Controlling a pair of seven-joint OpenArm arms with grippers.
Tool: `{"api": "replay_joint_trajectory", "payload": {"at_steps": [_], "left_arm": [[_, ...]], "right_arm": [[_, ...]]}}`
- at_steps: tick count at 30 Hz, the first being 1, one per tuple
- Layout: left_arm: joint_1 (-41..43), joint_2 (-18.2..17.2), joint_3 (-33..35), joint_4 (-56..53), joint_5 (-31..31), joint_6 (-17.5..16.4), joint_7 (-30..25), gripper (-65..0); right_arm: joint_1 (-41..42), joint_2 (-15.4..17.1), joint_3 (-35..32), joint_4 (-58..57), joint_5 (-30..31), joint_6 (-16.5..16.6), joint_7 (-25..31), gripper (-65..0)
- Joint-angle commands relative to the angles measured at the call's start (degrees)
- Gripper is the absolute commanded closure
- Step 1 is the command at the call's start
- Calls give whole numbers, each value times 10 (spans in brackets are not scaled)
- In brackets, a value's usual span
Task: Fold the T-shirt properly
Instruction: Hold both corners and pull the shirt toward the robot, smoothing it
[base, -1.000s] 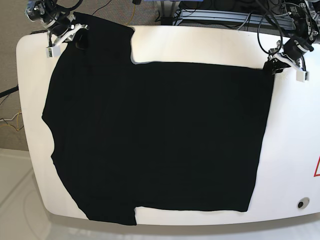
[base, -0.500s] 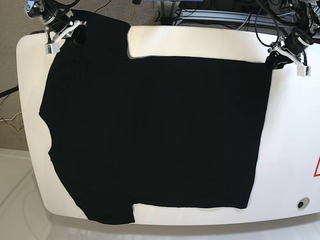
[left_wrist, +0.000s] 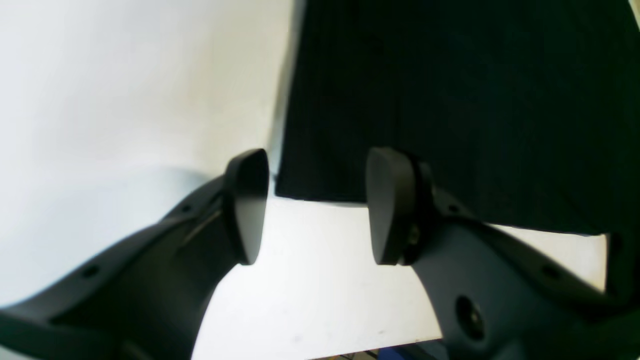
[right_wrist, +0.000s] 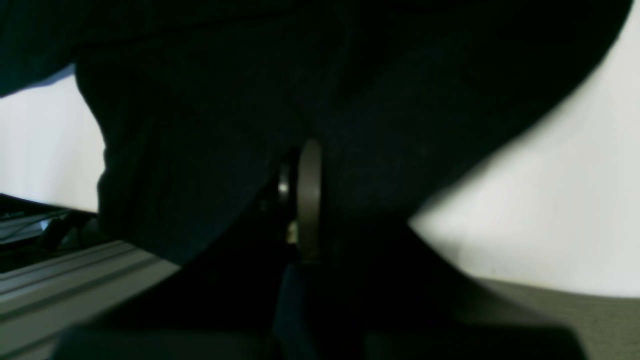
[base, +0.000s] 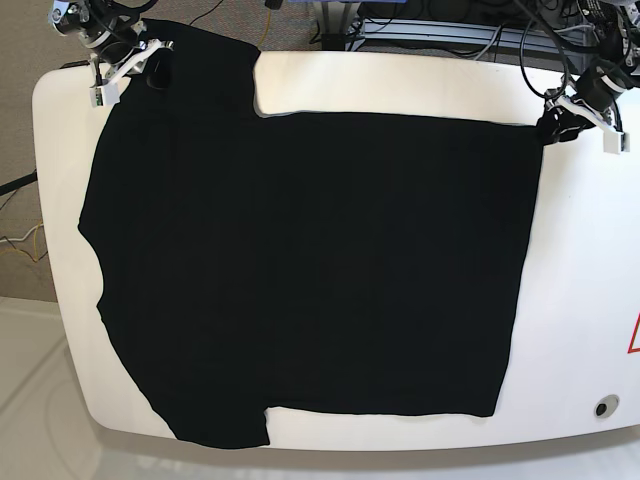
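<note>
T-shirt (base: 310, 260): black, spread flat across the white tabletop (base: 590, 300), covering most of it from the left edge to right of centre.
Long axis: runs left to right across the base view; sleeves sit at the left, one toward the upper left and one at the lower left, and the straight hem faces right.
Overhang: the lower-left sleeve reaches the front rim of the tabletop.
Right claw (base: 150, 62): upper left of the base view, clamped tight on the upper sleeve; in the wrist view dark cloth wraps both sides of the closed fingers, though that view is murky and I can't make out how much fabric is pinched.
Left claw (left_wrist: 315, 205): upper right of the base view, at the shirt's top right corner; fingers (left_wrist: 247, 205) parted with white tabletop showing between them, the cloth's corner just ahead of them, nothing gripped.
Change: a second ago the left claw was already part open at that corner; now it has opened a little wider and backed slightly off it, and the hem edge lies straighter.
Right side: unchanged, same grip, same place.
</note>
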Motion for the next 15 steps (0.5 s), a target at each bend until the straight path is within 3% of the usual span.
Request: {"api": "replay_joint_trajectory", "payload": {"at_steps": [1, 6, 15], "left_arm": [[-1, -7, -2, 2, -11, -4, -8, -303], [-2, -2, 1, 0, -9, -3, 0, -278], [-4, 1, 4, -3, -7, 1, 4, -160]], "right_arm": [[-6, 6, 2, 6, 5, 3, -3, 0], [-3, 6, 3, 8, 7, 3, -5, 0], [-4, 6, 2, 11, 3, 3, -5, 0]]}}
